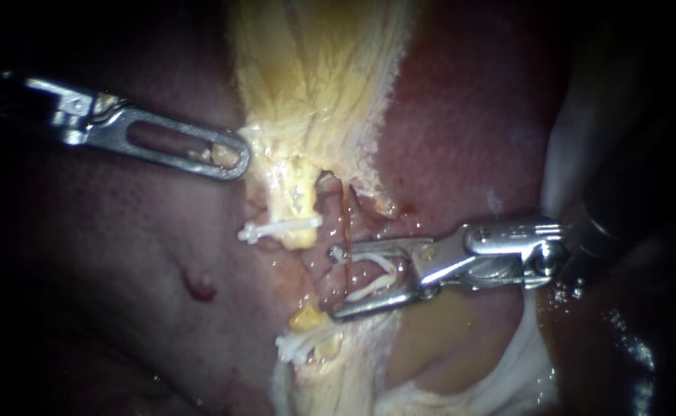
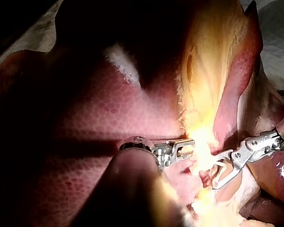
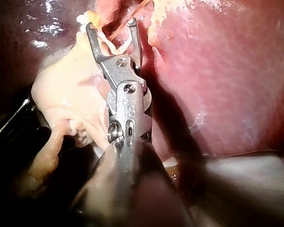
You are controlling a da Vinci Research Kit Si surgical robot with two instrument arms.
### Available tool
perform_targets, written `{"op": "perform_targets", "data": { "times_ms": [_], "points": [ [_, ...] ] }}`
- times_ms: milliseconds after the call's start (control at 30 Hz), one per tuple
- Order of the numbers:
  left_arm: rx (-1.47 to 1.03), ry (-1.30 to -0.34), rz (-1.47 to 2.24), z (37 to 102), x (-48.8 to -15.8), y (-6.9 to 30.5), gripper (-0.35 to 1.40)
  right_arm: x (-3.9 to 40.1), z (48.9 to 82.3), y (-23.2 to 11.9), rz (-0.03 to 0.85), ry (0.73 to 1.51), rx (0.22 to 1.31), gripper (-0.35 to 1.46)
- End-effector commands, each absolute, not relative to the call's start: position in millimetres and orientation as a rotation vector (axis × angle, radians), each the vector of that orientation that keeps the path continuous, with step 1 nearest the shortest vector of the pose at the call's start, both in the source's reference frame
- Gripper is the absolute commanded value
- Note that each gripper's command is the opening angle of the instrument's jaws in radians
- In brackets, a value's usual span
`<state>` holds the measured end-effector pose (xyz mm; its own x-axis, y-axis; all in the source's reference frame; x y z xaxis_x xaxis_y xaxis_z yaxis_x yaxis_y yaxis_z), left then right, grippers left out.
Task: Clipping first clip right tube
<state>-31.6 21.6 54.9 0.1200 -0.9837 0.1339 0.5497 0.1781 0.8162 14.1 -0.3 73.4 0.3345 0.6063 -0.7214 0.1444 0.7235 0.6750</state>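
The shiny silver left instrument (image 1: 232,158) comes in from the left and slopes a little down to the right. Its pincer has a long slot, turned flat toward the camera. The pincer is clamped on the edge of the pale yellow stringy tissue (image 1: 314,85), and a bit of yellow shows through the slot. The dark red liver (image 1: 122,254) lies below it.

Next comes a thick pale yellow tube (image 1: 297,206) that runs up and down. A small white clip (image 1: 276,229) lies across it. Another white clip (image 1: 293,348) sits lower down.

Just beside the yellow tube is the thin red-brown right tube (image 1: 346,223). Its long way goes up and down too, and it is nearly straight. It crosses the gap in the other pincer, close to the tips.

In that gap sits the open white clip (image 1: 388,270). It looks like a V lying on its side. Its mouth points left, at the right tube, and its closed end points right. I cannot tell if the tube is inside the mouth.

The shiny silver right instrument (image 1: 338,281) comes in from the right, almost level, and dips a little to the left. Its jaws stand wide apart, one above and one below. Each presses on a leg of the clip, so the pincer holds the clip.

In the right wrist view the same pincer (image 3: 111,28) points away from the camera, with the clip (image 3: 114,47) between its jaws.
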Motion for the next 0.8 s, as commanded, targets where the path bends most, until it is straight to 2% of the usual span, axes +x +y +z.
{"op": "perform_targets", "data": {
  "times_ms": [33,233,533,800],
  "points": [
    [0.692,-0.79,-1.261,54.9,-31.6,21.6,-0.35,14.3,73.5,-0.4,0.347,1.222,0.753,0.5],
    [0.692,-0.79,-1.261,55.0,-31.5,21.6,-0.35,14.9,73.3,-0.5,0.371,1.261,0.808,0.49],
    [0.692,-0.79,-1.26,55.0,-31.5,21.6,-0.35,14.9,73.0,-0.7,0.388,1.261,0.828,0.49],
    [0.692,-0.79,-1.26,55.2,-31.5,21.6,-0.35,15.1,71.4,-1.5,0.411,1.289,0.862,0.49]
  ]
}}
